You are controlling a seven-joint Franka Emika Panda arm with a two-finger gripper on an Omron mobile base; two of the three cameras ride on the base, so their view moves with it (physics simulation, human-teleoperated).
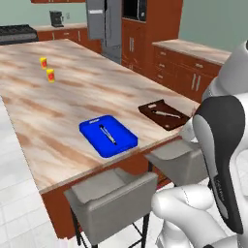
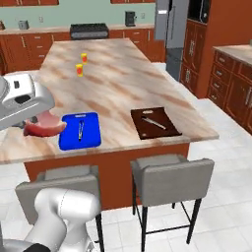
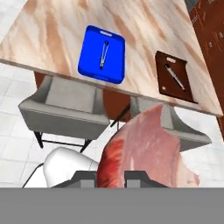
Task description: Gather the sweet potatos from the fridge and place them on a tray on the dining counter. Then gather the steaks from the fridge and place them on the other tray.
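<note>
My gripper (image 3: 110, 177) is shut on a steak (image 3: 146, 146), a pink marbled slab that sticks up between the fingers. In the right base view the steak (image 2: 45, 127) hangs under my hand, left of the blue tray (image 2: 80, 130) and above the dining counter's near edge (image 2: 123, 74). The blue tray (image 3: 102, 54) holds a thin utensil. To its right, the dark brown tray (image 3: 175, 78) also carries just a utensil. Both trays lie near the counter's front edge (image 1: 58, 97). The grey fridge (image 2: 172, 29) stands shut at the back. The sweet potatos are out of view.
Two grey stools (image 2: 170, 179) (image 2: 54, 182) stand at the counter's near side below the trays. Two small yellow-orange containers (image 1: 47, 68) sit farther along the counter. Red-brown cabinets (image 1: 191, 72) line the right wall, and a stove (image 2: 89, 30) is at the back.
</note>
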